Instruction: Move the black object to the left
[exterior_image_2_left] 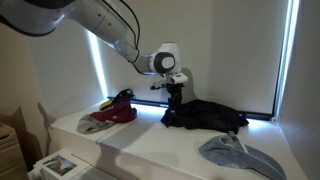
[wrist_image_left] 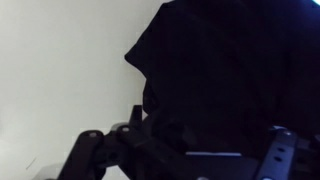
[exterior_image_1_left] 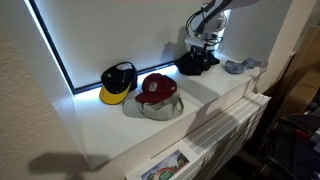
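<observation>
Directly beneath the gripper (exterior_image_2_left: 175,102) lies the black cloth (exterior_image_2_left: 205,116), a crumpled dark garment on the white ledge (exterior_image_2_left: 150,142). In an exterior view the fingers point straight down and meet the end of the cloth nearest the caps. The rest of the fabric trails away from them along the ledge, toward the grey cap (exterior_image_2_left: 240,156). Its long axis thus runs lengthwise along the ledge, with the tool at one end rather than at the middle.

In the wrist view the cloth (wrist_image_left: 220,70) fills the upper right as one dark mass and merges with the dark fingers. The jaws are open, not clamped on the fabric.

In both exterior views a strip of bare ledge separates the cloth (exterior_image_1_left: 197,62) from the red cap (exterior_image_1_left: 157,89), and the black-and-yellow cap (exterior_image_1_left: 118,82) sits just past that. If left means toward these caps, the free room is likely only that strip. A longer drag would probably push fabric into the red cap.

The window (exterior_image_1_left: 120,35) closes off the back of the ledge and the front edge drops away. Any slide should therefore keep to the lengthwise line. Because the cloth is limp, its far end would likely lag and stretch out behind the gripper.
</observation>
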